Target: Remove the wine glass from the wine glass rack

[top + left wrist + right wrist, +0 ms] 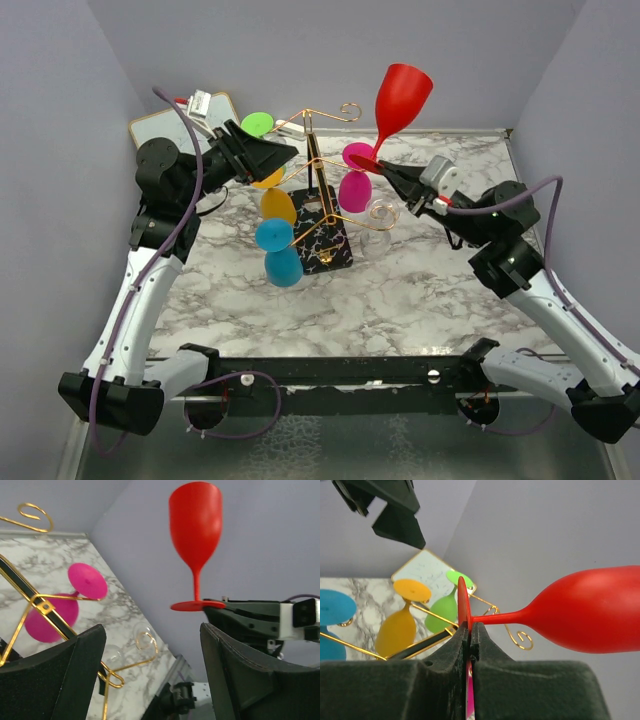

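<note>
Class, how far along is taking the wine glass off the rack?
Done: the red glass is clear of the rack, upright. In hand: the right end effector pinches its foot. Remaining: probably a handover to the other arm, then setting it down; the left end effector is open.

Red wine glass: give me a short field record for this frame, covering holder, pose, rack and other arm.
glass: red wine glass, upright, apart from the rack
holder: right gripper, shut on the glass's foot
on rack: pink glass, yellow glass, blue glass, green glass, bowls down
other arm: left gripper, open, holding nothing, beside the rack
task state: glass in the air, not yet set down
</note>
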